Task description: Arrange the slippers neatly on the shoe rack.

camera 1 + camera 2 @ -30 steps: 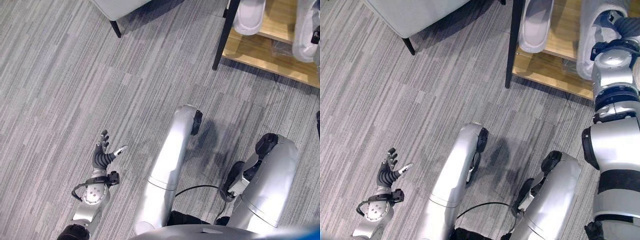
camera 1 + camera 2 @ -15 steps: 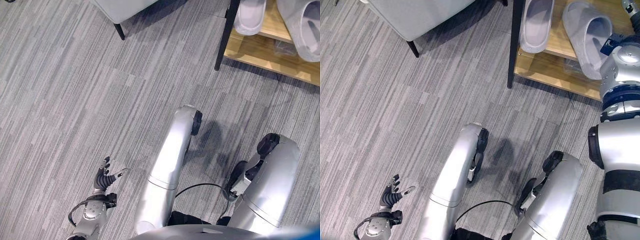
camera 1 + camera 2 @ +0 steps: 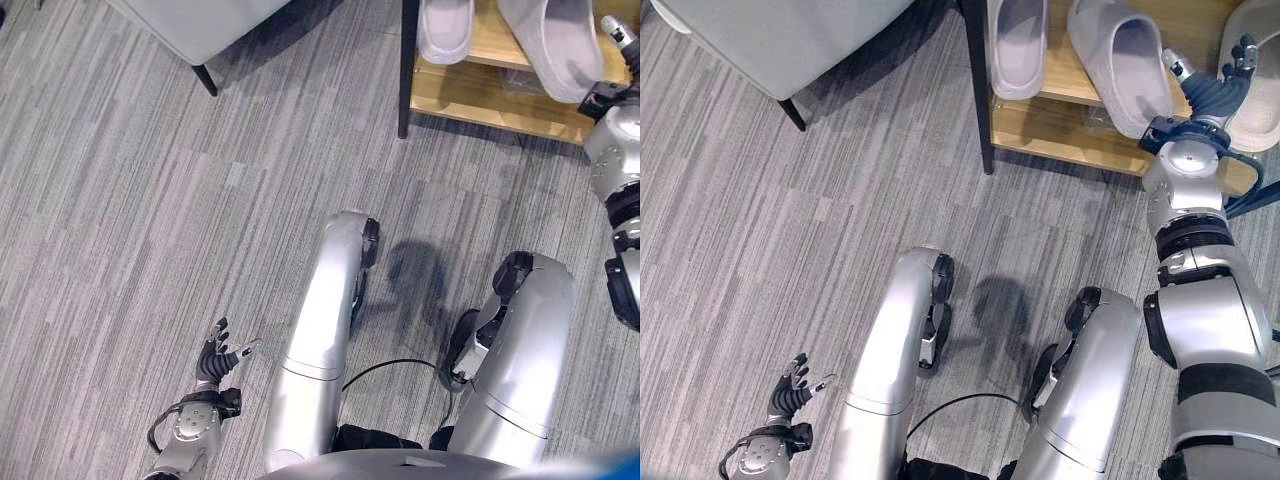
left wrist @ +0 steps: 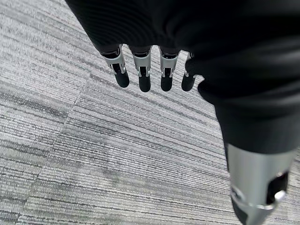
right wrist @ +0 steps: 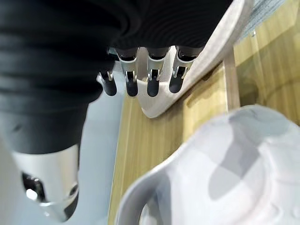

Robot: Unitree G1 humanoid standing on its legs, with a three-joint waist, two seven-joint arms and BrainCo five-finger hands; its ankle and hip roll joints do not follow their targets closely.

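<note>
Two grey slippers lie on the wooden shoe rack. One slipper sits straight beside the black post. The second slipper lies slanted to its right. A paler slipper rests at the rack's right end. My right hand hovers open between the slanted slipper and the pale one, touching neither. In the right wrist view its fingers are straight, with a slipper just past them. My left hand hangs low over the carpet at the lower left, open and holding nothing; its straight fingers show in the left wrist view.
A grey upholstered seat on a black leg stands at the upper left. The rack's black post marks its left end. Grey striped carpet covers the floor between seat and rack.
The camera has shifted, so the rack sits further left. My right hand has let go of the slanted slipper and drawn back beside it. My left hand has dropped lower.
</note>
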